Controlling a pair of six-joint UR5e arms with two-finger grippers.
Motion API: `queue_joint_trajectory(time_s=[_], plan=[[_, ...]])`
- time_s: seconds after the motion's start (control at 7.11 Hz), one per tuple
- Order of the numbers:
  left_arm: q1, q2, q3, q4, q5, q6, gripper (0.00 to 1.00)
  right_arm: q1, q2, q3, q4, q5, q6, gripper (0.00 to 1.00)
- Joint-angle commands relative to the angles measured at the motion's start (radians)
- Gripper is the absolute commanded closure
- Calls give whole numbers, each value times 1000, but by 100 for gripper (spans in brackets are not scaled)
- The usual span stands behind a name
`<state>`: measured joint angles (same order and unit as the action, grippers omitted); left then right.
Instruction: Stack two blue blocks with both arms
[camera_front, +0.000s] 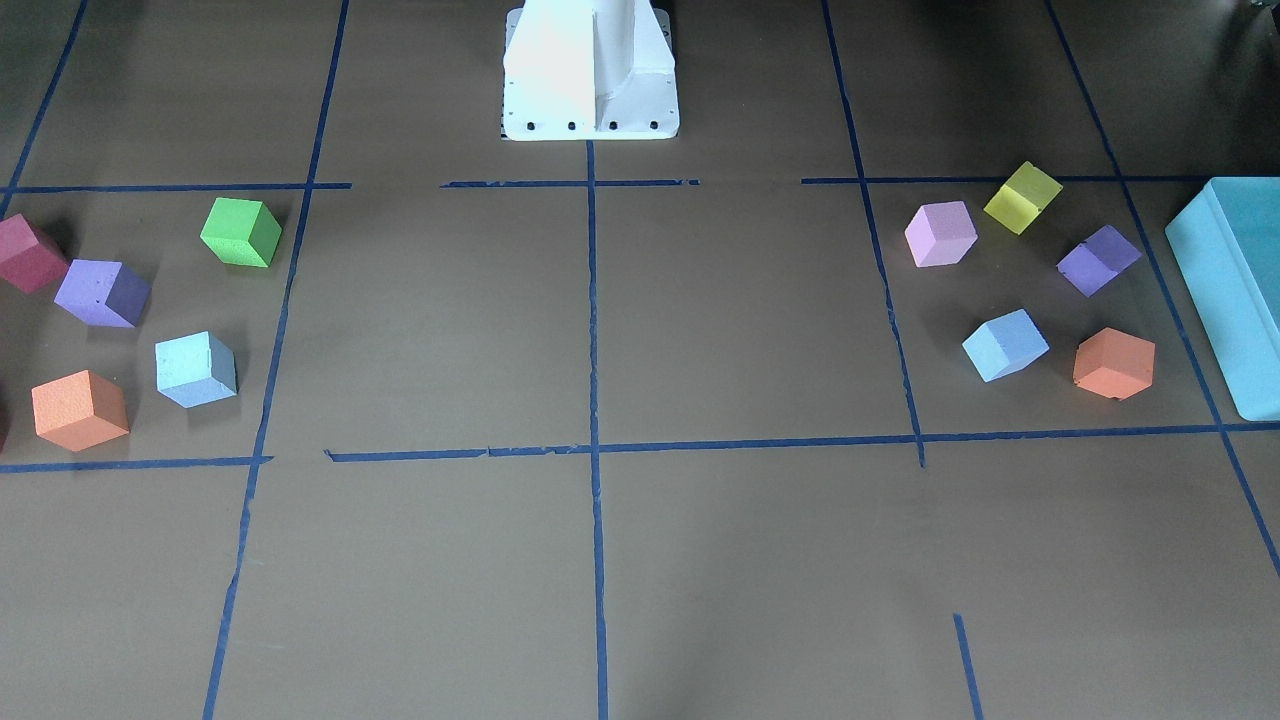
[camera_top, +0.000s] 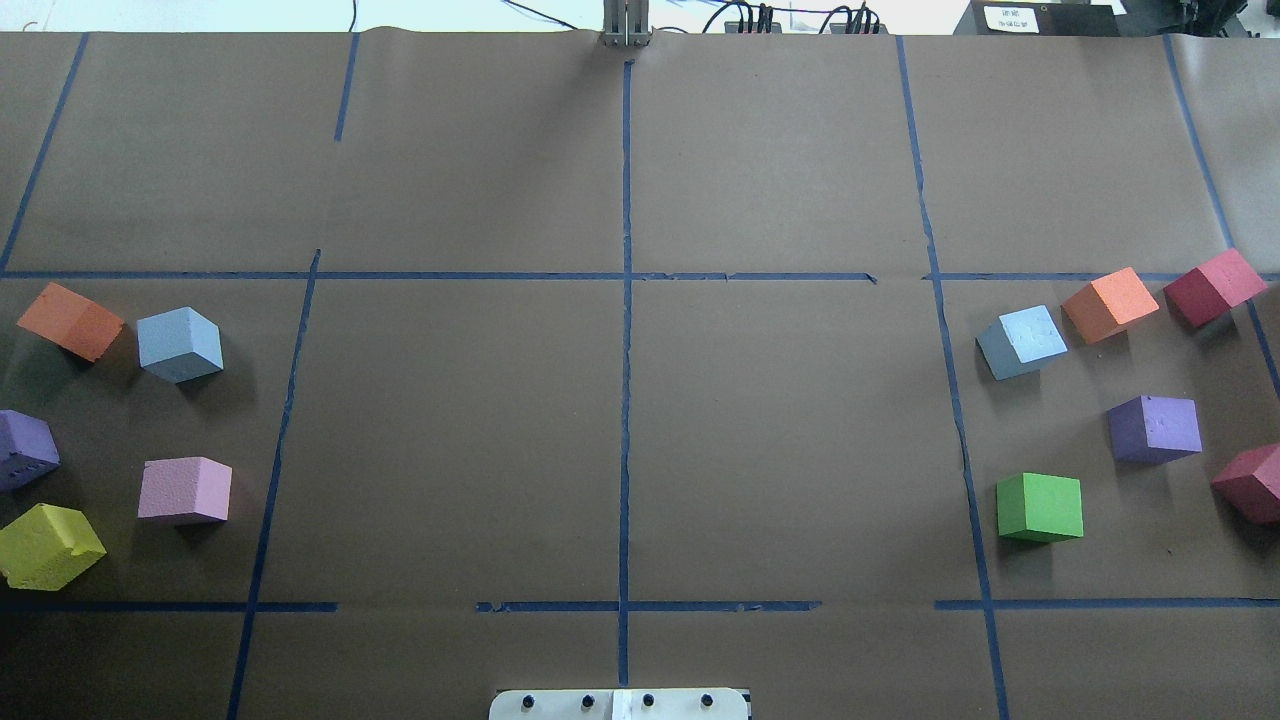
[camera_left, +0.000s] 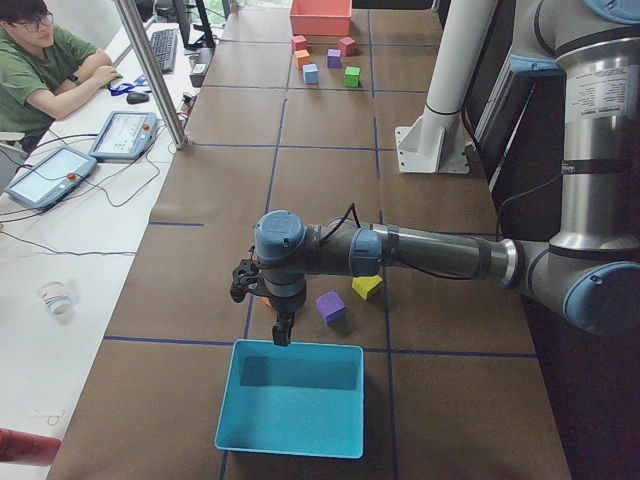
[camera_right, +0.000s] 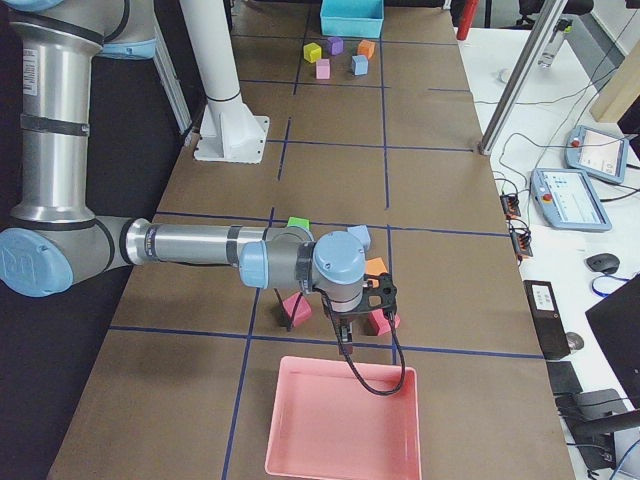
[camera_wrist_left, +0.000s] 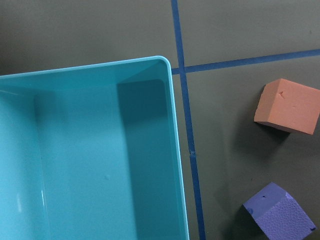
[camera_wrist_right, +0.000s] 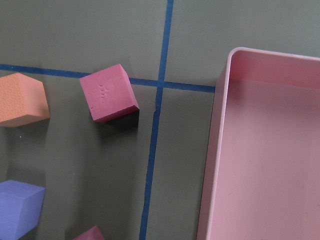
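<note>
Pale sky-blue foam cube (camera_top: 180, 344) near the surface's (camera_top: 640, 440) left edge, twin cube (camera_top: 1021, 342) near its right: we judge them light, squashy; pinch opposite faces. Left fingers (camera_left: 283, 331), right fingers (camera_right: 344, 339): spacing we cannot tell.

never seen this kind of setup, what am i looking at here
A robot with two jointed grey arms works at a brown table. Two pictures look down on it, two look along it from the ends, two from wrist cameras. Coloured foam cubes lie clustered at both ends, including one pale blue foam cube on the left and its twin on the right. The left gripper hangs near a teal plastic tray, the right gripper near a pink plastic tray. Neither visibly holds anything.
</note>
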<state>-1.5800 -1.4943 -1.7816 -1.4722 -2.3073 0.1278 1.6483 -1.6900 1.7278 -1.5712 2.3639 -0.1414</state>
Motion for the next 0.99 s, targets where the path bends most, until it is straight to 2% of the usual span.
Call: queue_joint_trajectory(time_s=[0.0, 0.14, 0.42, 0.7, 0.84], plan=[[3, -58, 25, -23, 12, -5, 0, -2, 23, -4, -1, 8, 9, 0], [2, -64, 22, -43, 22, -7, 0, -13, 36, -4, -1, 30, 60, 0], [5, -84, 24, -54, 13, -4, 0, -131, 113, 47, 2, 29, 163, 0], [5, -84, 22, -76, 11, -4, 0, -227, 229, 55, 2, 29, 236, 0], [5, -84, 18, -76, 11, -4, 0, -243, 234, 56, 0, 23, 253, 0]])
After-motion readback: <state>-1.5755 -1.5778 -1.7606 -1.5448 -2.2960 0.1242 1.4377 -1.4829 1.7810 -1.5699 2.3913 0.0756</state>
